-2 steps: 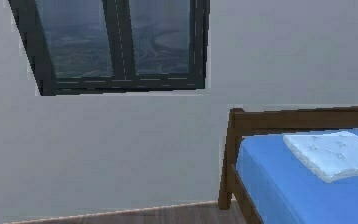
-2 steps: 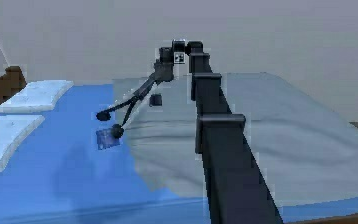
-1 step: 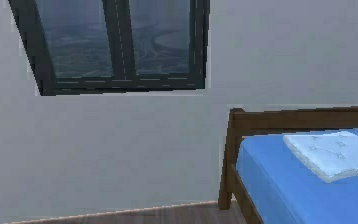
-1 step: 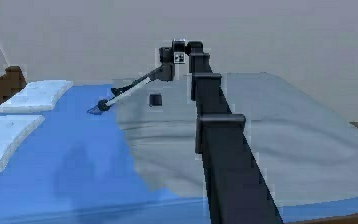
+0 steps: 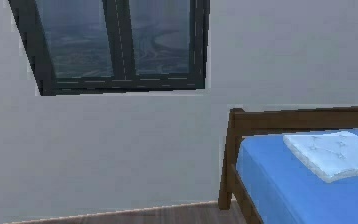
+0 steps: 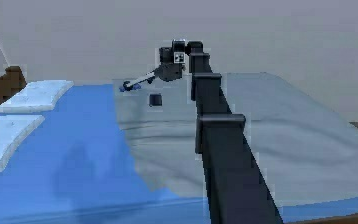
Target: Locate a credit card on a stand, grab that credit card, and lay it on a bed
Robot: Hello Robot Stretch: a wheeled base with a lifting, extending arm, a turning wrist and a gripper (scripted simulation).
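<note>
In the arm side view the dark arm (image 6: 219, 130) reaches out over a bed (image 6: 77, 150) with a blue sheet and a grey blanket (image 6: 277, 120). The gripper (image 6: 126, 86) is at the arm's far end, its thin fingers pointing left and down above the blanket. A small dark flat rectangle (image 6: 155, 99), about credit-card shaped, lies on the blanket just below and right of the fingers. I cannot tell whether the gripper holds anything. In the forward view the bed (image 5: 287, 175) shows at the lower right with a dark wooden headboard (image 5: 287, 118).
White pillows (image 6: 27, 100) lie at the arm side view's left by the dark wooden headboard (image 6: 5, 85). A pale pillow (image 5: 332, 153) lies on the blue sheet in the forward view. A dark-framed window (image 5: 117, 45) is set in the white wall; a strip of floor (image 5: 137, 215) runs below.
</note>
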